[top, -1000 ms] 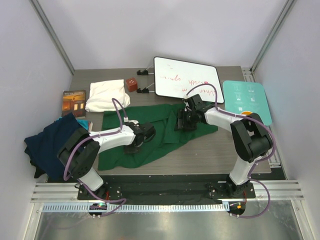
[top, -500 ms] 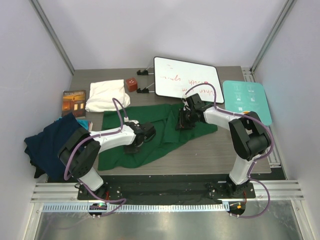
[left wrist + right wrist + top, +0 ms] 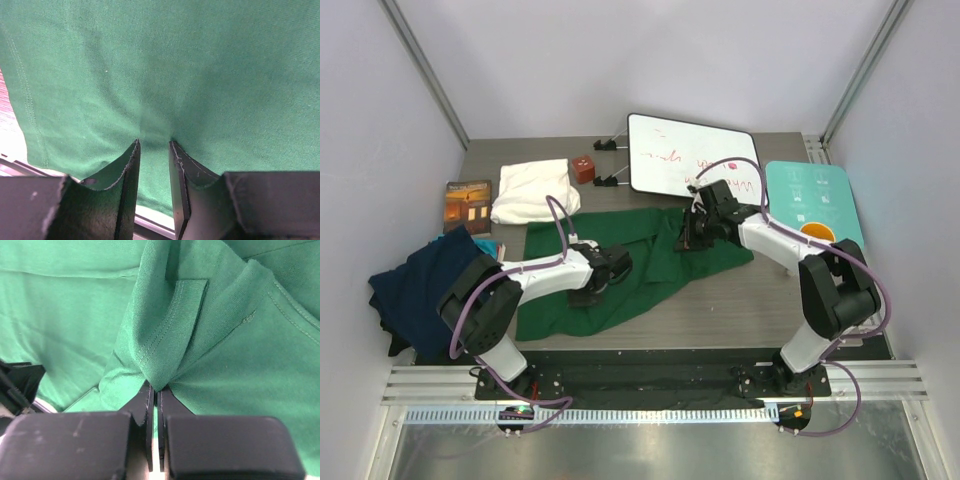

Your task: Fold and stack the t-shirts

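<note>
The dark green t-shirt lies spread out and rumpled in the middle of the table. My right gripper is at its upper right part, shut on a raised fold with a stitched hem. My left gripper rests on the shirt's lower middle, its jaws standing apart, tips pressed onto the green cloth. A cream-white t-shirt lies folded at the back left. A navy blue t-shirt is heaped at the left edge.
A whiteboard stands at the back centre, beside a small red-brown cube. A teal board lies at the right, with something orange at its near end. A brown book lies beside the white shirt.
My right gripper has gone from open to shut on the green shirt's fold, and that arm has swung slightly right, uncovering the orange thing. The left arm has stayed put.
</note>
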Controlling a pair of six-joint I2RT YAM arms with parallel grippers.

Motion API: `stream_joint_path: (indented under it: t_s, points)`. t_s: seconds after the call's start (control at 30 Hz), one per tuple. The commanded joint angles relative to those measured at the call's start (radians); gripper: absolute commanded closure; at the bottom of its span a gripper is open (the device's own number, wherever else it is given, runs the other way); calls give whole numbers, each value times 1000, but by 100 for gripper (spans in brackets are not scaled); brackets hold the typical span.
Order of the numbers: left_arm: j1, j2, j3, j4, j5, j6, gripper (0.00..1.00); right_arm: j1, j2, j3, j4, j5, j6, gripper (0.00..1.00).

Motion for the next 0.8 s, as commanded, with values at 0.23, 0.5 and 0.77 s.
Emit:
stream_joint_path:
  t_s: [0.23,0.5,0.77]
  points:
    - [-6,5,3,28,-1,-26,69,3,-66,22,-69,14,-23,80]
    - [-7,-5,-10,30,3,-26,69,3,17,49,-43,-20,-20,71]
    - [-9,5,-3,27,1,-23,69,3,-4,40,-49,23,-22,52]
